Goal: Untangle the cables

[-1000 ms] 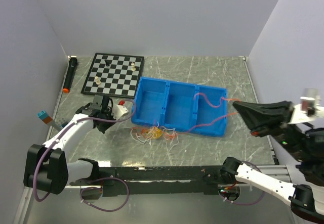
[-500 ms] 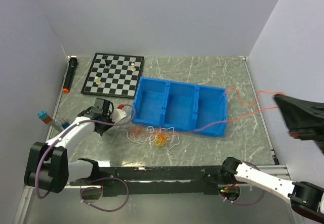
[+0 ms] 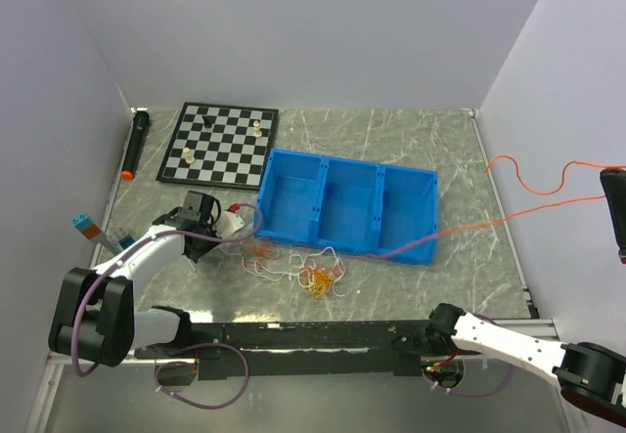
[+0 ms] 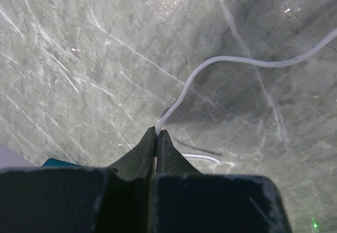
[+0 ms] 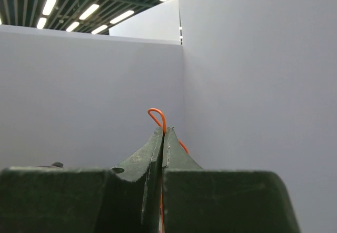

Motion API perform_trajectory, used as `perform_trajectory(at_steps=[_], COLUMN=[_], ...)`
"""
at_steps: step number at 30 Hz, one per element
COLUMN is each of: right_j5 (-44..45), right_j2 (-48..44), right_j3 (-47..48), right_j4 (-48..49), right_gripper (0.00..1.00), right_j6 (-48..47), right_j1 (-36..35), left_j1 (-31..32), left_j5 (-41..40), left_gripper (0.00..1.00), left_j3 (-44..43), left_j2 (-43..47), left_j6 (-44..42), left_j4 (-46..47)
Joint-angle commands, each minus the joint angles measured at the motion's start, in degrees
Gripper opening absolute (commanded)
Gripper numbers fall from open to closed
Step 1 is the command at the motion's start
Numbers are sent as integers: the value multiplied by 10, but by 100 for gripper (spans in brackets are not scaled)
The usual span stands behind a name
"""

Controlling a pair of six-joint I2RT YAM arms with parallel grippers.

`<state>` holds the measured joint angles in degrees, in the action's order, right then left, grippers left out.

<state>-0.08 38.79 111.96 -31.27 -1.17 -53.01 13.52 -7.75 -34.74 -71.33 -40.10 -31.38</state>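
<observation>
Cables (image 3: 308,272) lie knotted on worktop (image 3: 411,135), just in front of blue bin (image 3: 342,162). Left jaws are closed on white cable (image 4: 221,60), anchoring it low. Right jaws are closed on orange cable (image 5: 164,122), held high at far right, probably to tension that strand clear of the knot.

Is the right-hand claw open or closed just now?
Closed: the right gripper has its jaws pressed together, pinching the orange cable that loops out above them.

- No writing, label, brand, number or sign can be read in any view.
- The chessboard (image 3: 225,150), the blue bin (image 3: 352,162) and the black tube (image 3: 134,140) carry no legible marking.
</observation>
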Motion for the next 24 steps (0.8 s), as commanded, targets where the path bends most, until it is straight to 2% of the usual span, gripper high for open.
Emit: perform_trajectory(at_steps=[1, 4, 10, 17, 21, 24], right_j5=[-20, -21, -6, 40, 92, 122], right_j2=[39, 24, 37, 10, 7, -3], right_j3=[54, 74, 135, 124, 50, -78], right_j4=[13, 41, 24, 22, -16, -54], right_gripper=[0, 0, 0, 0, 0, 0], right_j6=[-8, -19, -32, -61, -50, -10], right_j1=[-3, -4, -3, -3, -14, -18], left_j1=[-1, -2, -6, -22, -26, -27], left_j5=[-15, -47, -62, -120, -77, -9], left_gripper=[1, 1, 1, 1, 1, 1], left_j3=[-14, 14, 27, 38, 6, -32], left_j2=[8, 5, -24, -50, -47, -19], left_j6=[-6, -24, -16, -16, 9, 27], left_j4=[12, 39, 58, 93, 46, -1])
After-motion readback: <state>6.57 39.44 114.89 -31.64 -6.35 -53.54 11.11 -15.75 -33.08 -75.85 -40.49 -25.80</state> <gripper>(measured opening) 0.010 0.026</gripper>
